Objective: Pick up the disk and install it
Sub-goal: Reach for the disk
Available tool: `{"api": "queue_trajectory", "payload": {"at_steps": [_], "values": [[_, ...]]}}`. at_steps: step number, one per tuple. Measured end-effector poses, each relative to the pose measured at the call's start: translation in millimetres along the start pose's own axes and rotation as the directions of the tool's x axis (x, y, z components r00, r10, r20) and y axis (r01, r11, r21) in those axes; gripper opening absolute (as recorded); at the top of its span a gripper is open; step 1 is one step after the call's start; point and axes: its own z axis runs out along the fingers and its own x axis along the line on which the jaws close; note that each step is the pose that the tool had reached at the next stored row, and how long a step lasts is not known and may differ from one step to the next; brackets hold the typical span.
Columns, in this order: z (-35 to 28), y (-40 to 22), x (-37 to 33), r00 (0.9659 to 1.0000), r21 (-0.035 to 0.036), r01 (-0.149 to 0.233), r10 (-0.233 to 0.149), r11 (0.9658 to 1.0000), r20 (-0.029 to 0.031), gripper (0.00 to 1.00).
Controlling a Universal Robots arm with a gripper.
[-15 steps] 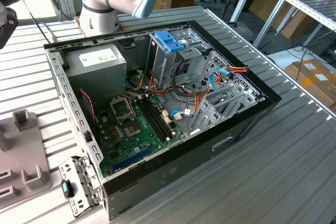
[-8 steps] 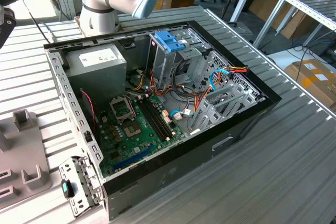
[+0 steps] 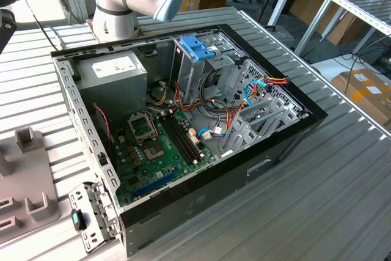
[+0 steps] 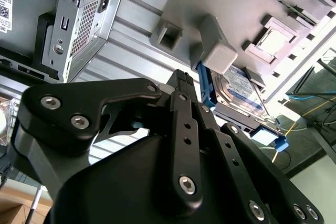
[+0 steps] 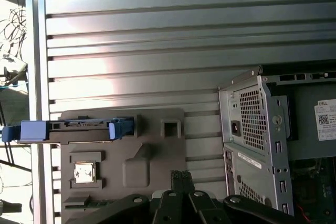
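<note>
Table: ribbed metal top; carries the computer case and the grey fixture.
Computer case: side open. It contains a motherboard, a grey power supply, a drive cage with a blue handle and loose cables.
Grey fixture: lies flat beside the rear of the case and holds the disk in a slot at its far edge. One of its pockets holds a square chip.
Disk: stands on edge in the fixture. Its long axis runs parallel to the table ribs, with blue rails at its sides. In the second wrist view its label face is visible, and the gripper body hides its lower part.
Gripper: fingers closed together and empty. It is above the fixture, apart from the disk.
</note>
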Motion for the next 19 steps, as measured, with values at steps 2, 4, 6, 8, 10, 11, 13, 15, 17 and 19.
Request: {"api": "queue_trajectory", "payload": {"at_steps": [2, 4, 6, 8, 10, 11, 13, 15, 17, 19], "values": [[-0.1, -0.1, 0.8, 1.0000, 0.0000, 0.000, 0.000, 1.0000, -0.0001, 0.11], [0.0, -0.1, 1.3, 1.0000, 0.0000, 0.000, 0.000, 1.0000, 0.0000, 0.11], [-0.1, -0.1, 1.9, 1.0000, 0.0000, 0.000, 0.000, 1.0000, -0.0001, 0.11], [-0.1, -0.2, 2.5, 1.0000, 0.0000, 0.000, 0.000, 1.0000, 0.0000, 0.11], [-0.1, -0.3, 3.5, 1.0000, 0.0000, 0.000, 0.000, 1.0000, 0.0000, 0.11], [-0.1, -0.3, 4.0, 1.0000, 0.0000, 0.000, 0.000, 1.0000, 0.0000, 0.11], [-0.1, -0.4, 4.6, 1.0000, 0.0000, 0.000, 0.000, 1.0000, 0.0000, 0.11], [-0.2, -0.4, 5.1, 1.0000, 0.0001, 0.000, 0.000, 1.0000, 0.0000, 0.11], [-0.2, -0.4, 5.9, 1.0000, 0.0001, 0.000, 0.000, 1.0000, -0.0001, 0.11], [-0.2, -0.5, 6.8, 1.0000, 0.0000, 0.000, 0.000, 1.0000, 0.0000, 0.11]]}}
